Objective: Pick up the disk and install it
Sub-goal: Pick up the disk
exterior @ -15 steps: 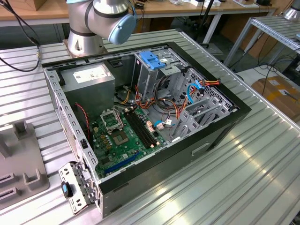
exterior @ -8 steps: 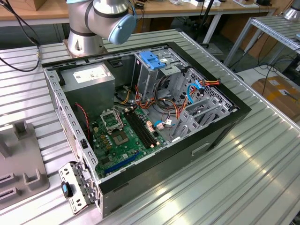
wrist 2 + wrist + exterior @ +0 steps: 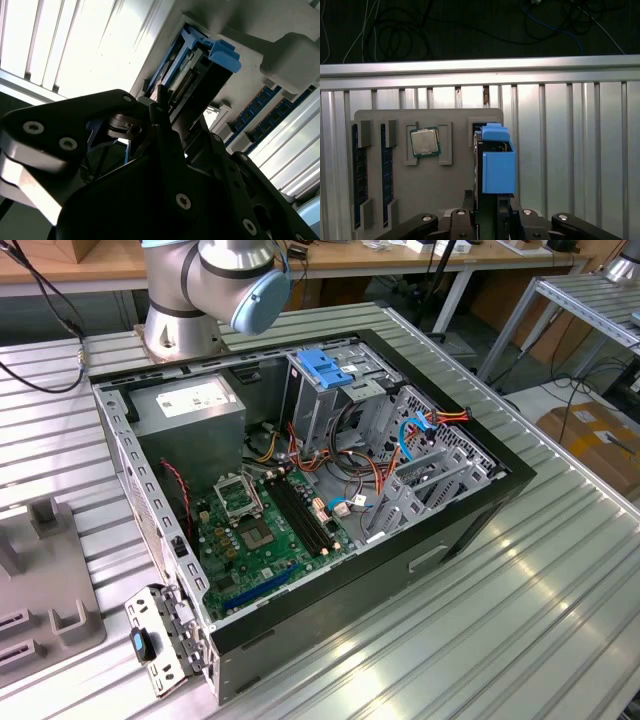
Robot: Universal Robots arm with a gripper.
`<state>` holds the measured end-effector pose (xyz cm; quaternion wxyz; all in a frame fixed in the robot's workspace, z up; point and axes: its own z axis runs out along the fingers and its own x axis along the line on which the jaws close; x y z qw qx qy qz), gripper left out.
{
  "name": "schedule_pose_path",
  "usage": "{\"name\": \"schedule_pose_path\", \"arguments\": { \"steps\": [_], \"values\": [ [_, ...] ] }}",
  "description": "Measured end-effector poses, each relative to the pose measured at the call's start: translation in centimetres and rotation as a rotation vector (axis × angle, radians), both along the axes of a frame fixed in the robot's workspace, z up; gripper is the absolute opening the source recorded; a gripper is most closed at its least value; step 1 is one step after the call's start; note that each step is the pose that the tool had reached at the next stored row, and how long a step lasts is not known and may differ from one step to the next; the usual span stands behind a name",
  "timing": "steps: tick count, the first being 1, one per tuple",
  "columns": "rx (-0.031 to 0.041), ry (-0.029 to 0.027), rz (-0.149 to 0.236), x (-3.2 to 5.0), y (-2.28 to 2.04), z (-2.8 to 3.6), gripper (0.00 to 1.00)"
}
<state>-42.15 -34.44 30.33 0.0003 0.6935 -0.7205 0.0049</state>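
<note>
While the gripper (image 3: 489, 199) hangs over the grey parts tray (image 3: 455, 185), we find the disk (image 3: 497, 170) standing on edge between its fingers, far end at the tray's slot, near the processor chip (image 3: 424, 142) and well apart from the memory sticks (image 3: 357, 170). The claw is drawn narrow about the disk and seems clamped on it, though the contact lies in shadow in both wrist views. In the exterior view the tray (image 3: 50, 580) sits at the left edge of the frame, well apart from the drive cage (image 3: 325, 390) in the upper middle of the open computer case (image 3: 420, 540). We judge two risks. A tilted lift could jam the blue rails against the slot wall. A light pinch on smooth metal could let the disk slip.
</note>
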Motion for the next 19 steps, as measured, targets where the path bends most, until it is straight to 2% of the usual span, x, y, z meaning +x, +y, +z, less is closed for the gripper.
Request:
{"name": "schedule_pose_path", "arguments": {
  "steps": [13, 16, 19],
  "values": [
    [0.0000, -0.0001, 0.000, 0.02, 0.00, 0.07, 0.35],
    [0.0000, 0.0000, 0.000, 0.02, 0.00, 0.45, 0.35],
    [0.0000, 0.0000, 0.000, 0.01, 0.00, 1.08, 0.35]
  ]
}}
